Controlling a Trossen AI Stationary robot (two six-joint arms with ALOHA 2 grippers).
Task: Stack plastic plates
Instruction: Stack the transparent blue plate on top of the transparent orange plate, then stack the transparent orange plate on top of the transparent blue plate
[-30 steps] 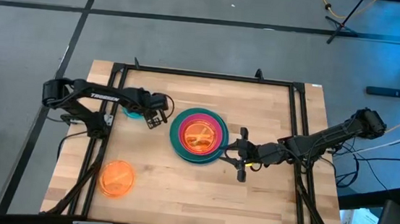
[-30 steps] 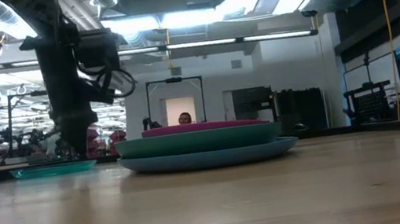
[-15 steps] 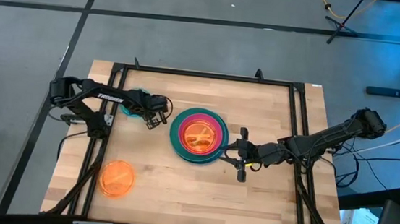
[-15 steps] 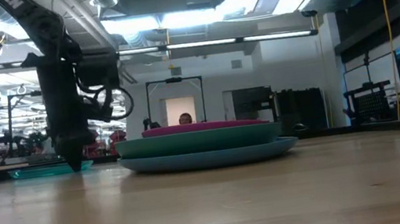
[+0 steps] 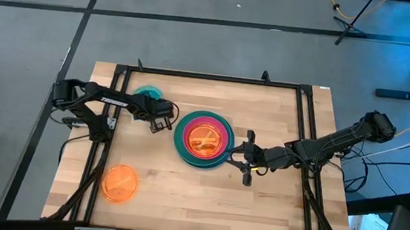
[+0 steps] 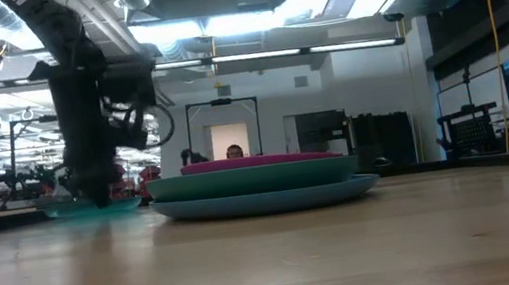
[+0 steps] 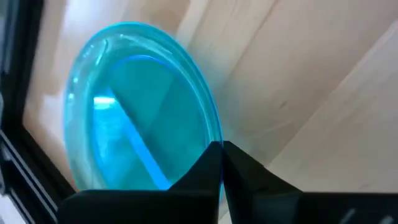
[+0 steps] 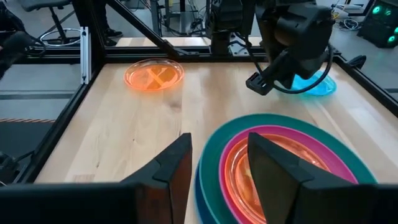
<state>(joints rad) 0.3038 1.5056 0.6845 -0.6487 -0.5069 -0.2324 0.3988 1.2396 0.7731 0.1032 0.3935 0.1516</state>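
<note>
A stack stands mid-table: a large blue plate (image 6: 263,199), a teal plate (image 5: 180,139), a magenta one (image 6: 247,162) and a small orange one (image 5: 204,139) on top. Left of the stack is a small cyan plate (image 5: 147,92), and my left gripper (image 5: 161,120) is shut on its rim. My right gripper (image 5: 239,161) waits open just right of the stack, its fingers level and apart before the stack's rim (image 8: 208,155), touching nothing. A second orange plate (image 5: 119,183) lies flat near the table's front left. My left gripper pinches the cyan plate's rim (image 7: 210,134) between its two fingers, on the side toward the stack. The fingers come from above, pointing down. The plate (image 6: 92,208) sits low over the wood; I cannot tell whether it is lifted clear.
A black frame rail (image 5: 208,76) runs round the tabletop. Bare wood lies at the near right (image 5: 256,209) and along the far edge. In the room behind the table a person (image 6: 235,150) shows in a doorway.
My left gripper has dropped onto the cyan plate and shut on its rim. The plate has shifted a little toward the stack and the far edge, and now shows on the arm's far side.
</note>
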